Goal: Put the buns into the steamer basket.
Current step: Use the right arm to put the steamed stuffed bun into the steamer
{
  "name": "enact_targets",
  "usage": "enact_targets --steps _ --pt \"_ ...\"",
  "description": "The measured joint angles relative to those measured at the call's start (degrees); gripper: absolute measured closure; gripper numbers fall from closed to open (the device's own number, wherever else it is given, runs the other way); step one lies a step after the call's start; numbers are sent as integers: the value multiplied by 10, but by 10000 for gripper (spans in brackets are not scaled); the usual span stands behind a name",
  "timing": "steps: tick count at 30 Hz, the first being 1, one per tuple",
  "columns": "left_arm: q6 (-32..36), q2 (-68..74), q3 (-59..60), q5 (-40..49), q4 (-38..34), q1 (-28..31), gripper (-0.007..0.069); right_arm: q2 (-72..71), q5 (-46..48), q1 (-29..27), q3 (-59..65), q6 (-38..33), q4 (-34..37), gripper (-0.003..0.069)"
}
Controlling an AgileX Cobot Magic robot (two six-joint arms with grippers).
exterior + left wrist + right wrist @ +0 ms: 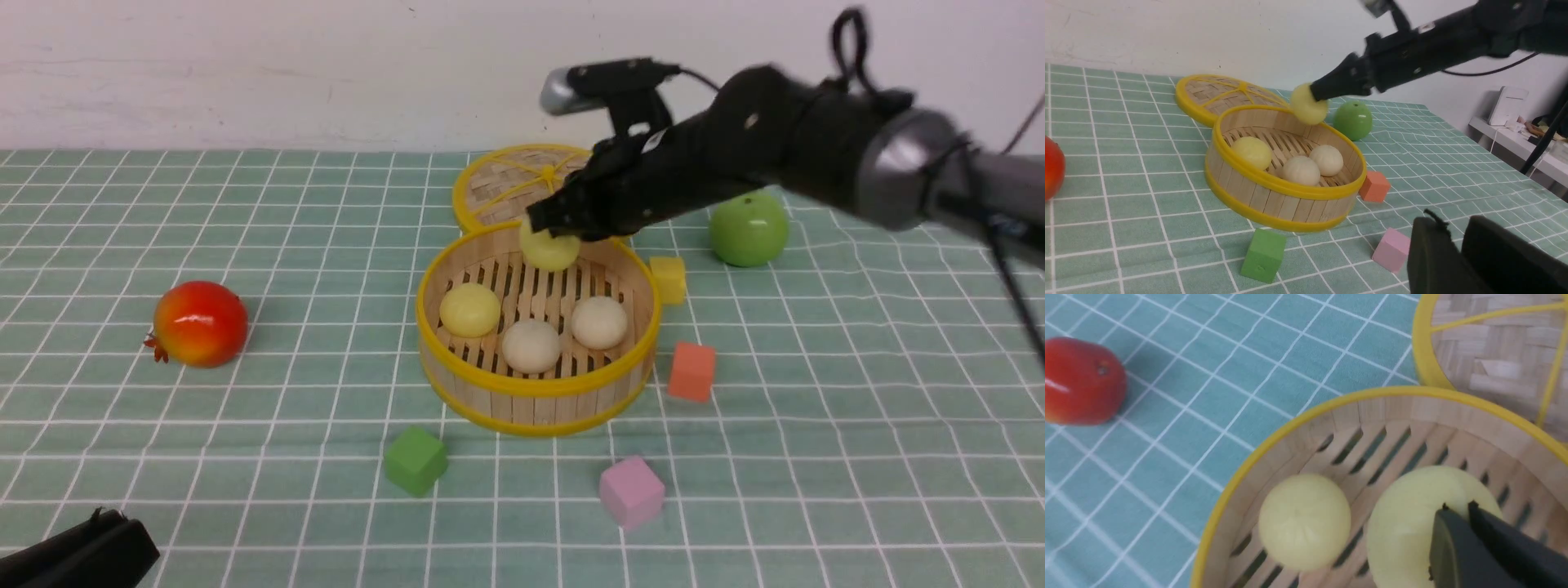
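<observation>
Right tool (545, 222) pinches bun (551, 250) above steamer basket (535, 389).

A plain white painted wall (245, 73), faintly scuffed, rises directly behind the table. A pale green cloth with a grid of thin white lines (163, 457) covers the tabletop and ripples in places. Beyond the table's edge, a pale low shelf (1527, 153) carries a white boxy device (1506, 105) with a cable. The light is soft and even, and shadows are short.

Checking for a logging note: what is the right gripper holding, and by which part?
A pale yellow bun, pinched at its top by the shut fingers of the right gripper, over the basket's far side.
</observation>
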Motion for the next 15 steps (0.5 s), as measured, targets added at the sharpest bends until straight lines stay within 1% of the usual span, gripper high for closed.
enact_targets --steps 2,4,6,7,8,9,10,11,12,13,14,15 --pt "0 0 0 0 0 0 510 24 -33 6 0 -3 0 641" --pt "0 0 0 0 0 0 506 46 -57 8 0 -6 -2 613" --pt "0 0 0 0 0 0 503 61 -74 8 0 -6 -2 560" --pt "0 0 0 0 0 0 502 69 -79 8 0 -6 -3 506" --pt "0 0 0 0 0 0 501 69 -80 8 0 -6 -3 506" --pt "0 0 0 0 0 0 501 71 -84 8 1 -6 -4 433" --pt "0 0 0 0 0 0 501 71 -84 8 1 -6 -4 423" --pt "0 0 0 0 0 0 499 68 -84 8 1 -6 -4 335" --pt "0 0 0 0 0 0 498 66 -84 8 1 -6 -4 326" --pt "0 0 0 0 0 0 496 55 -74 8 2 -6 -5 246" --pt "0 0 0 0 0 0 495 43 -62 8 3 -6 -6 209" --pt "0 0 0 0 0 0 495 40 -62 8 3 -6 -7 209"
